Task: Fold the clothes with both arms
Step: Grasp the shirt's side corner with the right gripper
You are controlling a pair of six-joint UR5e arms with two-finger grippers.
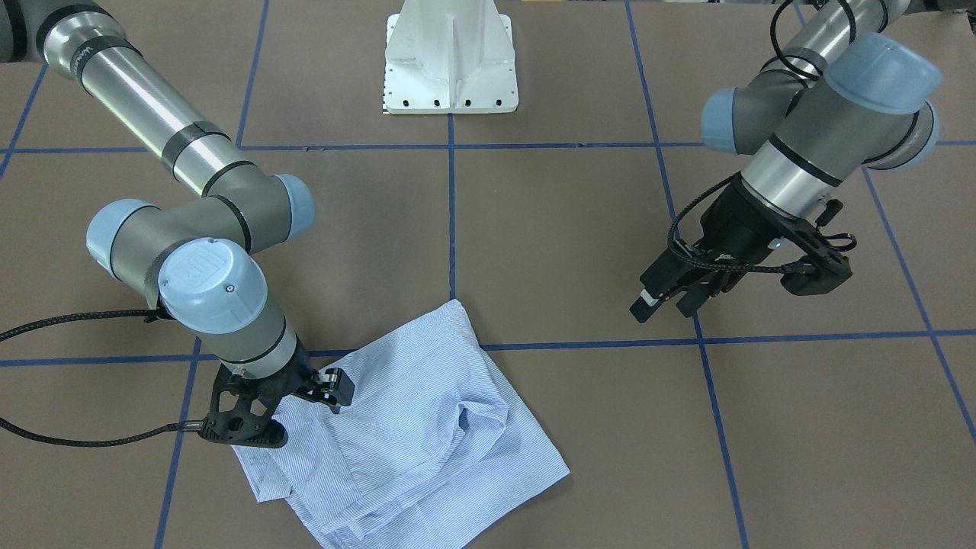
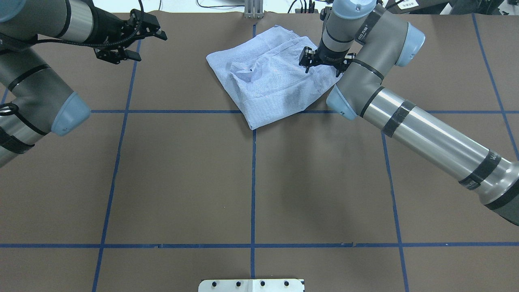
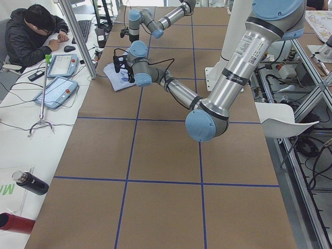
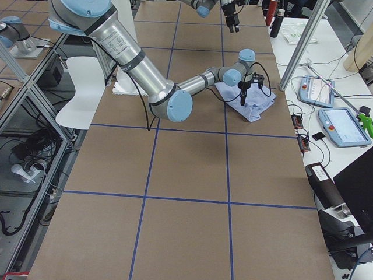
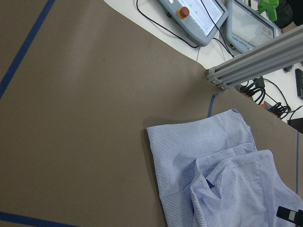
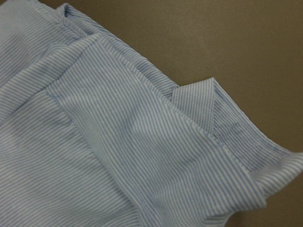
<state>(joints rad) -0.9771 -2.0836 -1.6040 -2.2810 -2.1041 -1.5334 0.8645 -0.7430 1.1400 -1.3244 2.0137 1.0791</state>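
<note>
The light blue striped shirt (image 2: 271, 81) lies folded into a rough square at the far middle of the table; it also shows in the front view (image 1: 412, 435) and the left wrist view (image 5: 213, 165). My right gripper (image 2: 323, 63) points down over the shirt's right edge, jaws spread and holding nothing; in the front view (image 1: 305, 400) it sits at the shirt's left edge. The right wrist view shows only layered striped cloth (image 6: 118, 142) close below, with no fingers. My left gripper (image 2: 152, 48) is open and empty, raised over bare table far to the shirt's left, and shows in the front view (image 1: 662, 309).
The brown table cover carries a blue tape grid (image 2: 253, 182). The white pedestal base (image 1: 450, 69) stands at the robot's side. An aluminium post (image 5: 255, 64) stands at the far table edge just behind the shirt. Teach pendants (image 5: 199, 16) and a seated person (image 3: 31, 31) are beyond it.
</note>
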